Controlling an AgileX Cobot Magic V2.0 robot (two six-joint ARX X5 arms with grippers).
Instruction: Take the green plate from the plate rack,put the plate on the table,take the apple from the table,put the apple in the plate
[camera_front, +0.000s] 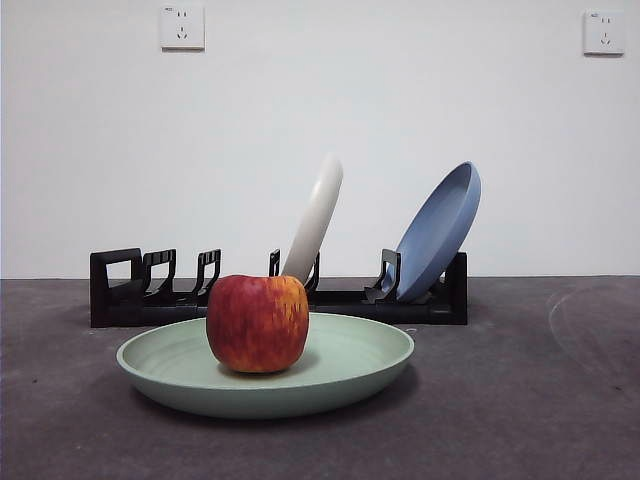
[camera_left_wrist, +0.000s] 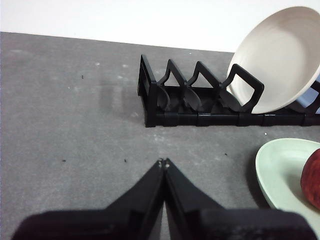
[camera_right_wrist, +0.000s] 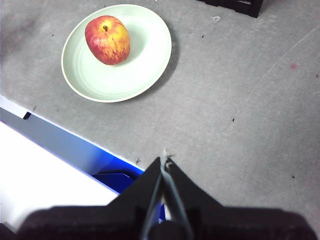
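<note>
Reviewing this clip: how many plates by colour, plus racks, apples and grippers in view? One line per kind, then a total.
Green plate: 1
Cream-white plate: 1
Blue plate: 1
Plate rack: 1
Apple: 1
Grippers: 2, the left gripper and the right gripper
Total: 7

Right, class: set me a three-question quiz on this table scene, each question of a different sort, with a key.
1. True or false: the apple rests in the green plate.
2. How many plates stand in the plate rack? A) one B) two C) three
3. Fill in: the jaws of the left gripper and the right gripper are both ____.

Key: 1 true. 2 B: the cream-white plate and the blue plate. 3 shut; both hang over bare table, holding nothing.
</note>
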